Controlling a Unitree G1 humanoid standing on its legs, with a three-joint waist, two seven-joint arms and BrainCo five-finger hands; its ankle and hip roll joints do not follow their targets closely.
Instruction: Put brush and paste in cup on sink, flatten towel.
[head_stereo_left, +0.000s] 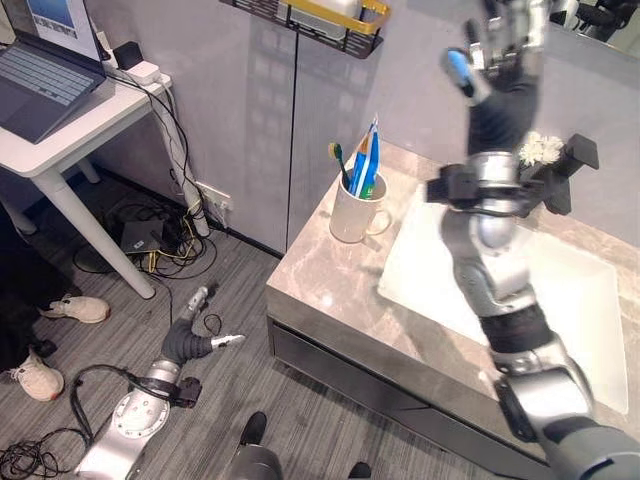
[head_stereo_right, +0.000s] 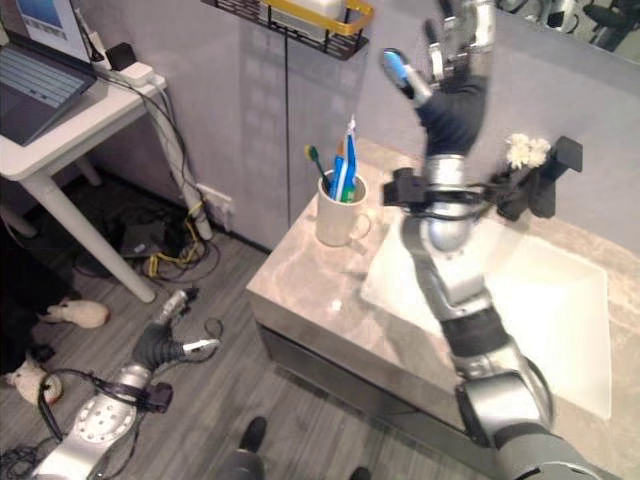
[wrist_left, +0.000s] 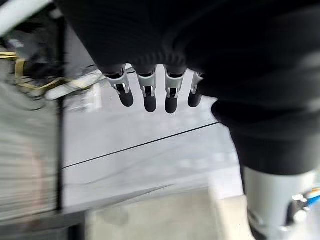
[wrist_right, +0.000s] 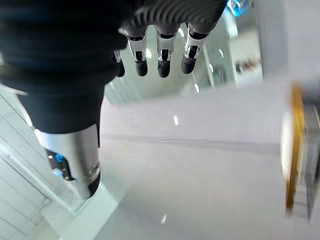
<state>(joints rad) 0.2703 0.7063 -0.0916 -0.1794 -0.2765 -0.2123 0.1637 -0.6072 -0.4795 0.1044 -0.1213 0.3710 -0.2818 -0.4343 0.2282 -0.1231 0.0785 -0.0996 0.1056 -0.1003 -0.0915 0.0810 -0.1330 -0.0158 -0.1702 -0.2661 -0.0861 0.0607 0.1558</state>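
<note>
A white cup stands on the marble counter left of the white sink basin. A green-headed toothbrush and a blue toothpaste tube stand upright in it. My right hand is raised high above the counter near the wall, fingers straight and holding nothing. My left hand is held out left of the cabinet at about counter height, fingers straight and empty.
A wire shelf with a yellow rim hangs on the wall above the cup and holds a white item. A white fluffy object sits behind the basin. A desk with a laptop, floor cables and a person's shoes are on the left.
</note>
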